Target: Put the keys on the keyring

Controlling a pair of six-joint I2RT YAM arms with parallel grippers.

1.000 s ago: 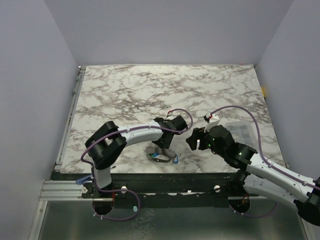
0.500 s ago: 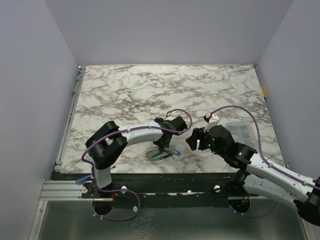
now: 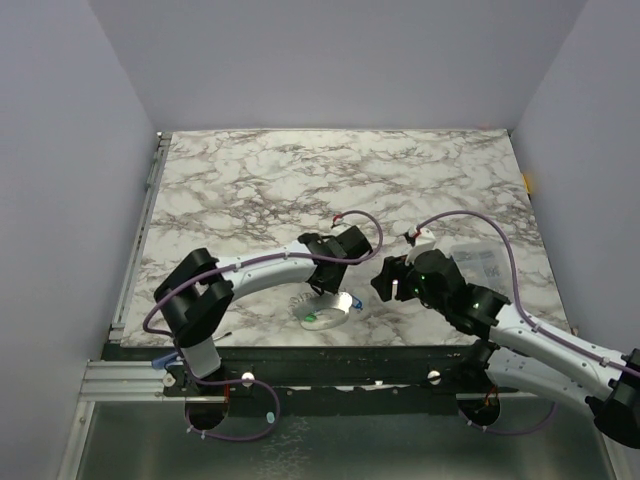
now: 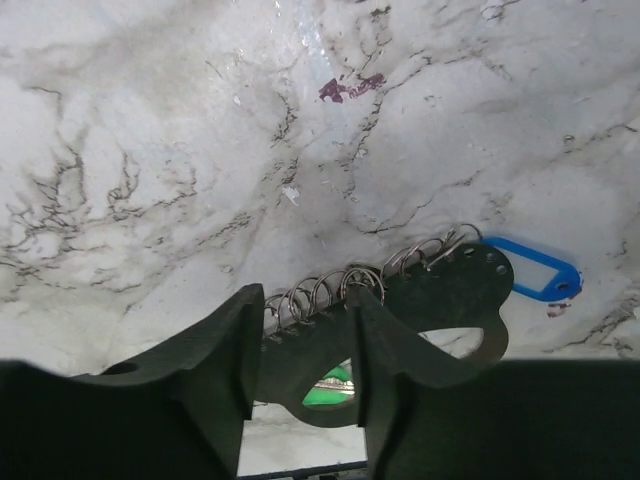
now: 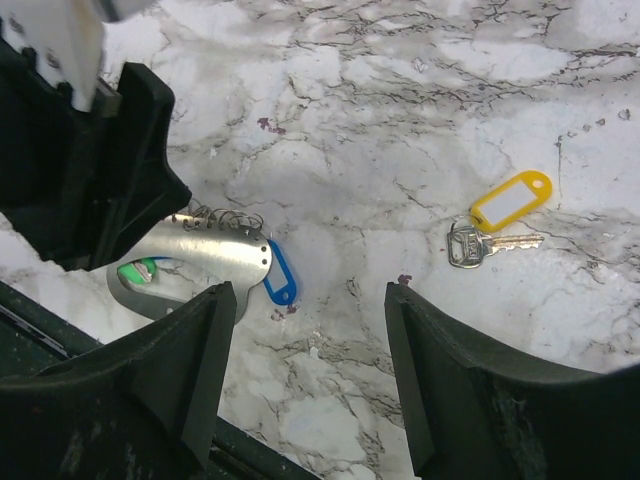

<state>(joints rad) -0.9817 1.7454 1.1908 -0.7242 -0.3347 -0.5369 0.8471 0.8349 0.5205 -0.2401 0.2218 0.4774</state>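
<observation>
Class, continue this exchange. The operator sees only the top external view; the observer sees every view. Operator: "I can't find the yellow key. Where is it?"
Observer: The right wrist view shows the yellow key lying on the marble table, apart from the keyring.
Operator: Is the keyring held?
Observer: Yes. In the left wrist view the left gripper is shut on it.
Operator: And the right gripper?
Observer: The right gripper is open, holding nothing.

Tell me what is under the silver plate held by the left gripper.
A green tag shows through the plate's cutout and a blue tag sticks out at its edge. The plate hides the rest of both.
</observation>
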